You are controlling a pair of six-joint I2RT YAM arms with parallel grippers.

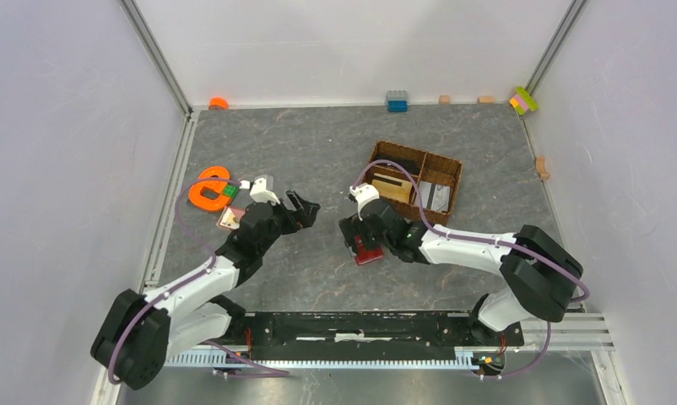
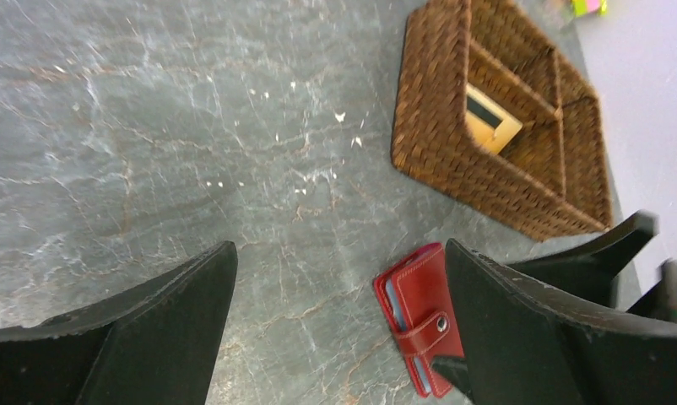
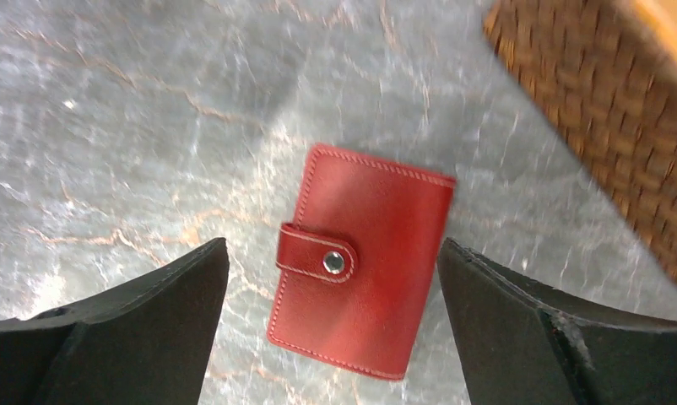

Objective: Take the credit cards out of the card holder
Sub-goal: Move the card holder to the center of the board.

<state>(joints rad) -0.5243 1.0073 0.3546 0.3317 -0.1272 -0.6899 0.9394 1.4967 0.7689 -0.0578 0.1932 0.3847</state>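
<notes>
Card holder (image 1: 368,253): partly covered by the right gripper (image 1: 359,240) from above.
Credit cards (image 2: 392,305): only thin blue slivers showed; the rest stayed shut inside.
Basket (image 3: 609,126): blurred, cut off at the right wrist picture's edge.

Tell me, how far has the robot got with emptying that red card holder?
Nothing looks done yet: the card holder lies shut on the table, strap snapped, a blue card edge showing inside. In hand: the right fingers hover open above it, gripping nothing. Still to do: unsnap it, open it, pull out every card.
</notes>
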